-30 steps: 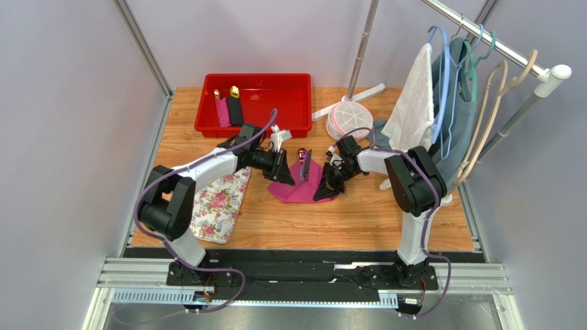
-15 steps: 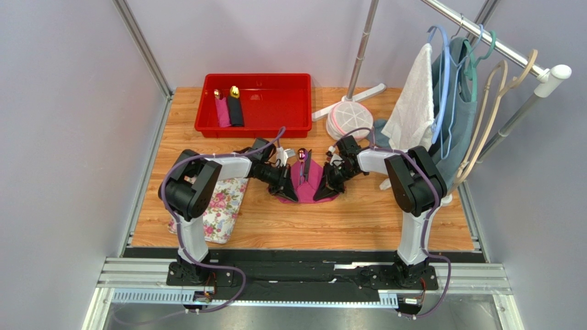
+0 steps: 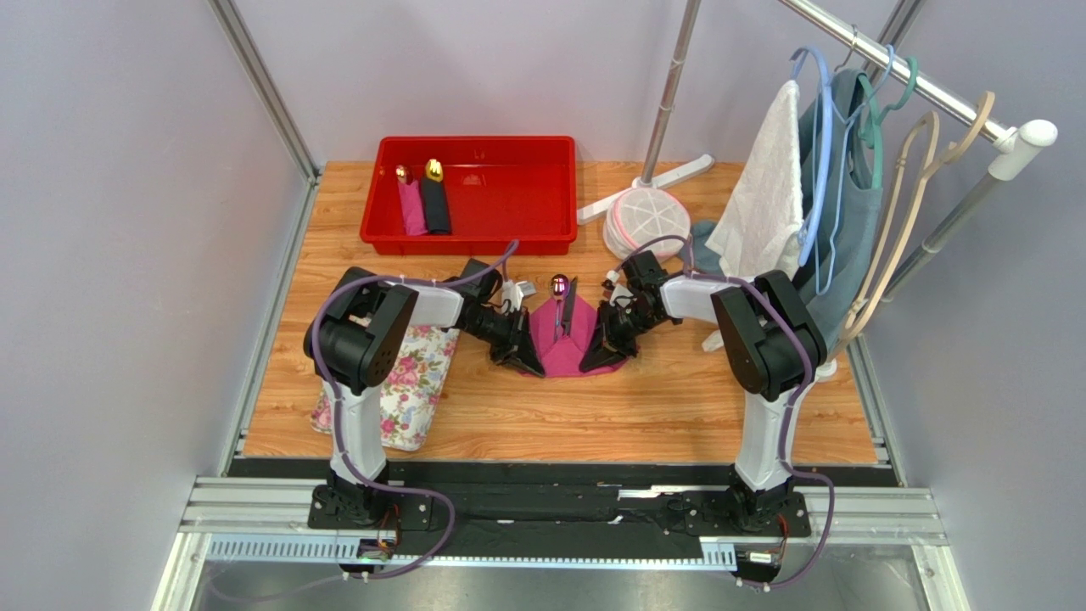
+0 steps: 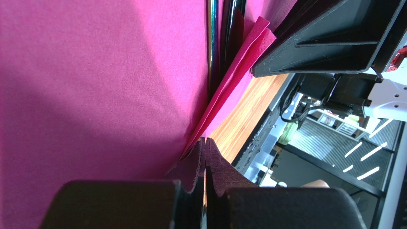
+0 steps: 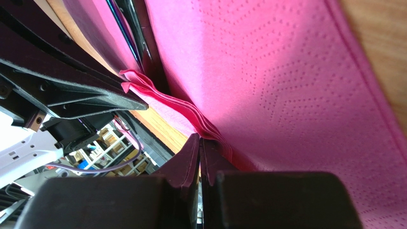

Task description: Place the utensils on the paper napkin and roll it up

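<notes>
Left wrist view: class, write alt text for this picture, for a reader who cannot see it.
The left gripper, shut, pinches the edge of the folded magenta paper napkin that fills most of the frame. Dark handles of the utensils lie in the fold at the top, with one of the right gripper's fingers beside them above the wooden table.

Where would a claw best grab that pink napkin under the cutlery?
By its folded front edge, coming from either side, clear of the utensils along the middle. The napkin is a floppy sheet, so only an edge can be pinched. The left claw and right claw hold it so.
</notes>
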`<state>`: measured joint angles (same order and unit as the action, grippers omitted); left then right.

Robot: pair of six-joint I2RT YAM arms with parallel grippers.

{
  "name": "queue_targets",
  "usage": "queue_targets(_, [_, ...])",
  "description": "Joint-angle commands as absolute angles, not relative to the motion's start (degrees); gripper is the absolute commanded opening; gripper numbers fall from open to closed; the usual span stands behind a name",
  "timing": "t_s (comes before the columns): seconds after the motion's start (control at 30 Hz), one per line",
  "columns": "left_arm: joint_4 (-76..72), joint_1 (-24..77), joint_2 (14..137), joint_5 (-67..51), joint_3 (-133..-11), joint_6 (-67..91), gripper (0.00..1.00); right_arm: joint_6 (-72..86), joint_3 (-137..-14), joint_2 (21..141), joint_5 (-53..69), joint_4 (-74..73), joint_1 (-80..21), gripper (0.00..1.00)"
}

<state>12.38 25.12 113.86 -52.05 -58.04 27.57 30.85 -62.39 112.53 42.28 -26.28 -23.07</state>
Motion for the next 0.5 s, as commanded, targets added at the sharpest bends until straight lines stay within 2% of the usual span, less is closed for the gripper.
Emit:
queue_targets(0.0, [12.13,24.52,115.31,-49.84,-56.95,27.51,0.00,27.43,-63.54,111.62,39.11,-27.33,-23.38,0.05])
queue_targets(0.23, [12.39,23.99,115.75,-49.57,-56.95,27.60,0.00,26.37,-64.86,106.00,42.80,-25.66,-25.66,0.08])
queue_targets(0.47, [13.54,23.82,115.49,-49.04,-57.66,26.19,0.00,28.20,-64.08,107.22,45.97,-23.91,-27.95,0.08])
